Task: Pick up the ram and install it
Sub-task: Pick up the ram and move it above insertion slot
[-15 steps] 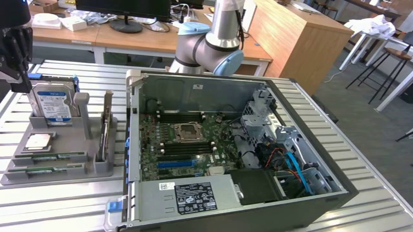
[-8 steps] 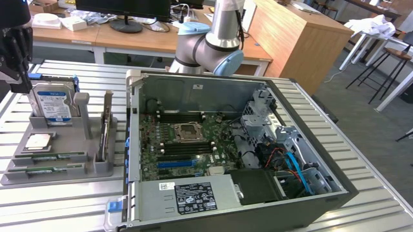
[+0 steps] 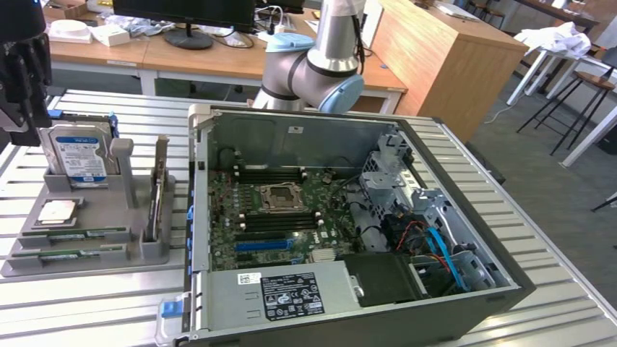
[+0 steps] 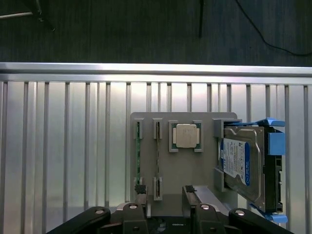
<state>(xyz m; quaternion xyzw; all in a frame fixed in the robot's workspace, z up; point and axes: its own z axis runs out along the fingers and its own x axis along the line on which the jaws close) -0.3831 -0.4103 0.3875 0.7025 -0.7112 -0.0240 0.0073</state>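
Two rams, thin green sticks, stand on edge in slots of the grey holder (image 3: 97, 264); the nearer ram (image 3: 69, 254) lies beside the other ram (image 3: 75, 236). From the wrist view the first ram (image 4: 138, 153) and the second ram (image 4: 157, 156) appear edge-on in the holder (image 4: 204, 175). My gripper (image 3: 22, 108) hangs high above the holder's near part, at the exterior view's left. Its fingers (image 4: 141, 197) are apart, so the gripper (image 4: 165, 207) is open and holds nothing.
The holder also carries a blue-labelled hard drive (image 3: 79, 155) (image 4: 241, 158) and a silver CPU chip (image 3: 56, 211) (image 4: 185, 135). An open computer case (image 3: 347, 231) with its motherboard (image 3: 279, 217) lies on the slatted metal table (image 3: 97, 311) at the exterior view's right.
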